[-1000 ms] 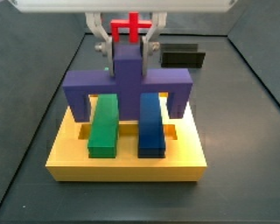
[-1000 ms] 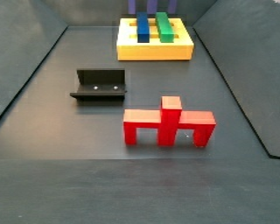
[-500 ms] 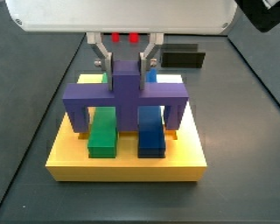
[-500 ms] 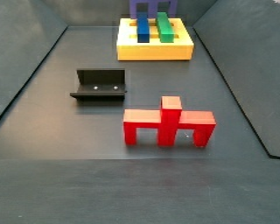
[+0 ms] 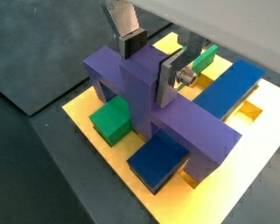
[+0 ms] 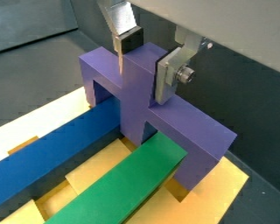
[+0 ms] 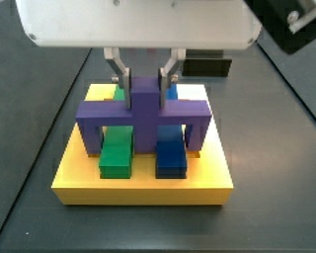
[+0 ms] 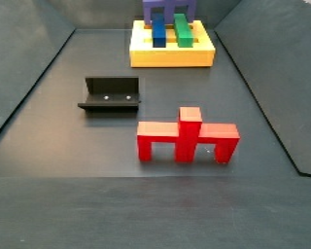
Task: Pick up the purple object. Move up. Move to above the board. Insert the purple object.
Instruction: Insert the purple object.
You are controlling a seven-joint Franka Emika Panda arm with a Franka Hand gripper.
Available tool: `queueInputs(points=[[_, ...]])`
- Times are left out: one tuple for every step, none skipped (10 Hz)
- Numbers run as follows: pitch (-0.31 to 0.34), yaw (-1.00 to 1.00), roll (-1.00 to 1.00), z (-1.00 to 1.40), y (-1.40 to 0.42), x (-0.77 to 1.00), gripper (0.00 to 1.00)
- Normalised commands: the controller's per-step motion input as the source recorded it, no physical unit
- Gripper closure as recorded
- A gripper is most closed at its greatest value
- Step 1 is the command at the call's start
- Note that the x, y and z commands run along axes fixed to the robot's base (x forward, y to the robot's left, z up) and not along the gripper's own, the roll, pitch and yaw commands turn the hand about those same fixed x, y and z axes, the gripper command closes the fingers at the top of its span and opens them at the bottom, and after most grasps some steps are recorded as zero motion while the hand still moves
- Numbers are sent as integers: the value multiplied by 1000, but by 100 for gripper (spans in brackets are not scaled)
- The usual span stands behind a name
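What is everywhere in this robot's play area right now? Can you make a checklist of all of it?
Surface: dark grey floor, bare around the pieces.
Job's things: purple object straddles the green bar and blue bar on the yellow board, held by its upright stub.
Clutter: red piece stands on the floor; dark fixture beside it.
Grippers: gripper above the board, fingers shut on the purple stub.
Cables: nothing seen.
Surroundings: dark walls around the floor; nothing else seen.
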Motion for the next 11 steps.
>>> queueInputs(points=[[0,0,0,-209,0,137,100],[0,0,27,-137,0,57,100],[0,0,7,-89,0,11,100],[0,-31,0,-14,-40,0,100],[0,-43,-44,0,0,-6,100],[-13,-23,-93,0,0,-57,100],[-20,-43,-110,0,0,-89,100],[-16,-74,-76,0,0,-103,100],[-26,-94,-150,0,-6,-126,100],[-27,-140,-134,-17,-29,-43,100],[0,-106,-16,-100,-3,0,100]])
